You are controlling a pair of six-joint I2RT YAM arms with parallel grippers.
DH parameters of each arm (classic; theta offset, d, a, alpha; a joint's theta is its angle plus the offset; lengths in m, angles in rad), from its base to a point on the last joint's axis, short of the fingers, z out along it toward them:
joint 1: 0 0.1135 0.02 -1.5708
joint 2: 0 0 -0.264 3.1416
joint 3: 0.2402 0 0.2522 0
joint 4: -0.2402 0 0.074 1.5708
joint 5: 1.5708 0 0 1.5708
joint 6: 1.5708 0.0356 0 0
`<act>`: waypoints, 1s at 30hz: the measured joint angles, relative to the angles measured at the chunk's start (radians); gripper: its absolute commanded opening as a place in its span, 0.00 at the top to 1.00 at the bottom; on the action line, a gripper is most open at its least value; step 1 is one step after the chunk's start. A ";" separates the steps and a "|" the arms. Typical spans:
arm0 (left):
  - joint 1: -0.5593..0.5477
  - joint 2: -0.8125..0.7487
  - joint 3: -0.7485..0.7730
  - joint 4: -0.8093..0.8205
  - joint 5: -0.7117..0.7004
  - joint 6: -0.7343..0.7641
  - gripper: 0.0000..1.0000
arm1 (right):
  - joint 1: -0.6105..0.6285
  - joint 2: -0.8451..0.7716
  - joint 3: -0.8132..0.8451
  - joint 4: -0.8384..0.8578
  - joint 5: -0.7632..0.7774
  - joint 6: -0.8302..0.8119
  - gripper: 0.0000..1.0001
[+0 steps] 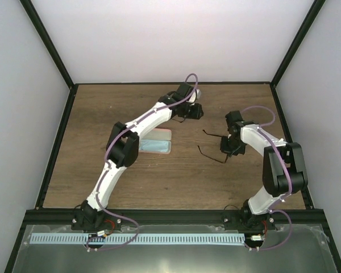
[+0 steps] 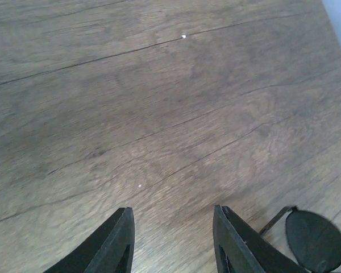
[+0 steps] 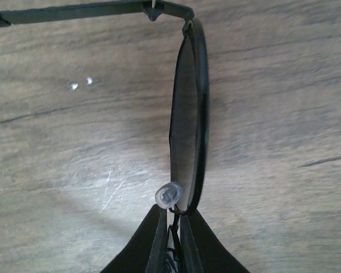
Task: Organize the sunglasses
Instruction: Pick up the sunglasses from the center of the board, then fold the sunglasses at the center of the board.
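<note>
The sunglasses point(image 1: 213, 134) are black, with thin temple arms spread toward the left, and sit right of the table's middle. My right gripper point(image 1: 230, 147) is shut on them. In the right wrist view its fingers point(image 3: 173, 209) pinch the wire bridge beside a clear nose pad. One dark lens point(image 3: 184, 114) stands edge-on ahead of them, and a temple arm runs along the top edge. My left gripper point(image 1: 194, 112) is at the far middle of the table. It is open point(image 2: 171, 209) over bare wood, with nothing between its fingers.
A salmon-pink case point(image 1: 159, 135) lies left of centre, with a light blue cloth point(image 1: 153, 147) against its near side, partly under my left arm. A dark round lens on a thin wire point(image 2: 315, 242) shows just right of my left gripper's right finger. Black frame posts edge the table.
</note>
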 measured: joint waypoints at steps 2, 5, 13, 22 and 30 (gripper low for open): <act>0.003 0.044 0.066 -0.013 0.035 0.003 0.62 | 0.013 -0.003 -0.009 0.000 -0.008 0.004 0.93; 0.000 0.066 0.081 -0.025 0.093 0.009 0.62 | 0.025 -0.018 -0.013 0.000 -0.023 0.013 0.94; -0.073 0.058 -0.100 -0.027 0.128 0.032 0.62 | 0.027 -0.039 -0.013 0.004 -0.041 0.018 0.94; -0.168 0.026 -0.167 -0.019 0.133 0.034 0.62 | 0.027 -0.040 -0.013 0.019 -0.049 0.018 0.95; -0.199 -0.068 -0.286 -0.025 0.136 0.041 0.43 | 0.032 -0.053 -0.022 0.028 -0.049 0.017 0.94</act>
